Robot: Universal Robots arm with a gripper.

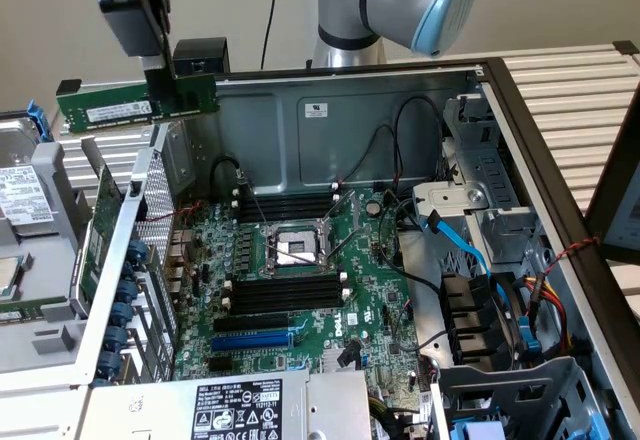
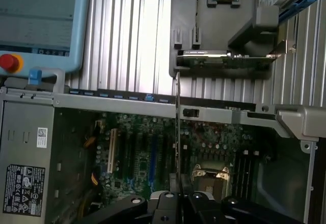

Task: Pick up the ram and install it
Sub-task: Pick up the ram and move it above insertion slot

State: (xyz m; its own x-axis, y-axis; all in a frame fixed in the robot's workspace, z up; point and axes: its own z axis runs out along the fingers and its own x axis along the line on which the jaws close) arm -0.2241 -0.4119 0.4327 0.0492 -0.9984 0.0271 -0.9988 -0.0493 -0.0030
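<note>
Ram [image 1: 105, 110]: held level in open air above the computer case [image 1: 350, 85], over its far wall at the exterior view's left. Gripper [image 1: 185, 95]: jaws clamped near the ram's middle.

Hand [image 1: 166, 95] with ram [image 1: 110, 110] clear above case [image 1: 300, 150], motherboard [image 1: 370, 320] open below, black cables [image 1: 420, 285] beside CPU socket [image 1: 295, 250]

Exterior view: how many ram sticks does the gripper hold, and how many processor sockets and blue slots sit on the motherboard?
ram in the gripper: 1
processor socket: 1
blue slot: 1
Total: 3
</note>
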